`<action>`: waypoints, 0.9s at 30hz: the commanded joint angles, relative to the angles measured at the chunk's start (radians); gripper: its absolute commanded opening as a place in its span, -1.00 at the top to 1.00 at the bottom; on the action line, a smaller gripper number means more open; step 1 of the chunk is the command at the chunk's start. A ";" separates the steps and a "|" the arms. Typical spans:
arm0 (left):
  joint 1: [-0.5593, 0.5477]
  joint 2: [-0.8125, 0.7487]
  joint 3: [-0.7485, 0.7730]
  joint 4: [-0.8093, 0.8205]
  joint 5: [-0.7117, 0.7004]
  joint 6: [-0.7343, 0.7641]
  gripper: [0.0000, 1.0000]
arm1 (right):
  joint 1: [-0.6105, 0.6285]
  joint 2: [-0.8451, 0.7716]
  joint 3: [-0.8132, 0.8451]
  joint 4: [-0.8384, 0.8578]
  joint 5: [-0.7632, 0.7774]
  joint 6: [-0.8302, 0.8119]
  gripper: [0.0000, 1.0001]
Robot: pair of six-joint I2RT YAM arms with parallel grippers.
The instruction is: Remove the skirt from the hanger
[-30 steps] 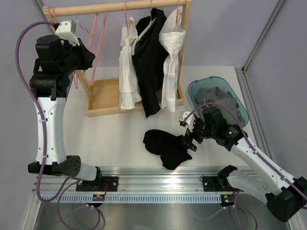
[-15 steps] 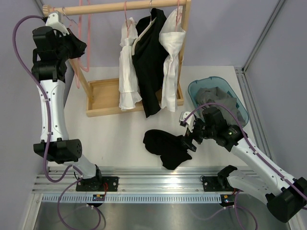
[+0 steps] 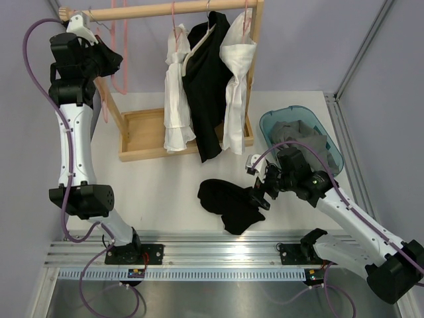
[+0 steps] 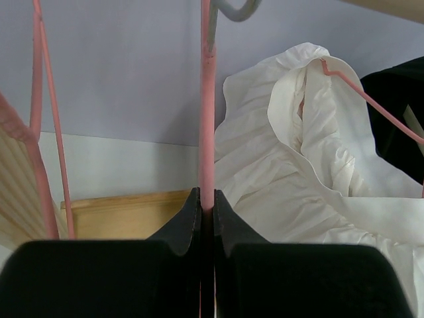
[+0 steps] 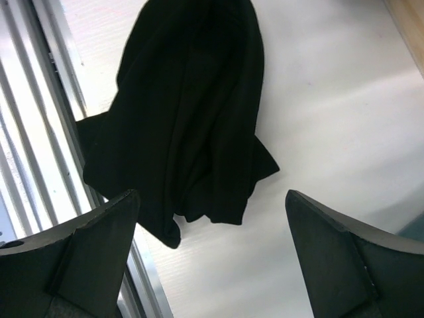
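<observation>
The black skirt (image 3: 228,202) lies crumpled on the white table near its front edge, off any hanger. It also shows in the right wrist view (image 5: 185,126). My right gripper (image 3: 260,193) is open and empty just right of the skirt, its fingers (image 5: 93,245) spread wide above the skirt's lower edge. My left gripper (image 3: 106,61) is raised at the far left end of the wooden rail (image 3: 165,9). It is shut on the bare pink hanger (image 4: 207,119), whose grey hook sits at the top of the left wrist view.
The wooden rack's base (image 3: 142,129) stands at the back. White garments (image 3: 175,93) and a black one (image 3: 209,86) hang on it. A blue basket (image 3: 334,157) with grey cloth stands at the right. A metal rail (image 3: 212,242) runs along the table's front edge.
My left arm has moved the pink hanger left to the end of the rail. The right arm and the skirt have barely moved.
</observation>
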 commanded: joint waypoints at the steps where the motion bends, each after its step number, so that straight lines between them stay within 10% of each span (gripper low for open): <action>1: 0.004 0.002 0.018 0.055 0.031 -0.008 0.93 | -0.009 0.018 0.056 -0.017 -0.083 -0.021 -0.99; 13: 0.003 -0.249 -0.173 0.073 0.022 -0.031 -0.68 | -0.001 0.172 0.047 0.087 -0.300 0.058 -0.99; 27: 0.004 -0.737 -0.575 0.004 -0.046 0.009 -0.98 | 0.308 0.442 0.024 0.337 0.389 0.261 -0.99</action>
